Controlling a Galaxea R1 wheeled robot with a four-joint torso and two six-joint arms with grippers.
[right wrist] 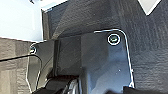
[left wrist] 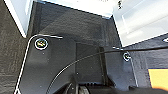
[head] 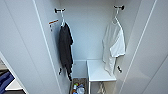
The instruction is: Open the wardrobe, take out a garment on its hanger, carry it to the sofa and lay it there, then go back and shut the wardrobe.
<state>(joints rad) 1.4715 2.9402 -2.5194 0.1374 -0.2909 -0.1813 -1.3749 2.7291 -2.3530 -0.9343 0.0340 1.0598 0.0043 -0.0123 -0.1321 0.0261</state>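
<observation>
The wardrobe point(head: 87, 30) stands open in front of me in the head view, its white doors swung out on the left point(head: 22, 45) and on the right point(head: 150, 50). Inside on the right, the garment point(head: 113, 45), a thin white short-sleeved shirt, hangs on its white hanger point(head: 116, 18) from a dark hook point(head: 119, 7) high on the side wall. The shirt's hem reaches down to a white shelf point(head: 98, 71). Dark parts of the left arm's wrist point(left wrist: 80, 87) and of the right arm's wrist point(right wrist: 65, 85) show in the wrist views, above dark carpet.
A longer black garment point(head: 65, 50) hangs on the wardrobe's left side from its own hook. Under it sits a bin point(head: 78, 87) with coloured items. Past the left door a blue shape point(head: 5, 80) shows. Dark carpet point(left wrist: 75, 22) runs up to the white wardrobe base point(left wrist: 140, 22).
</observation>
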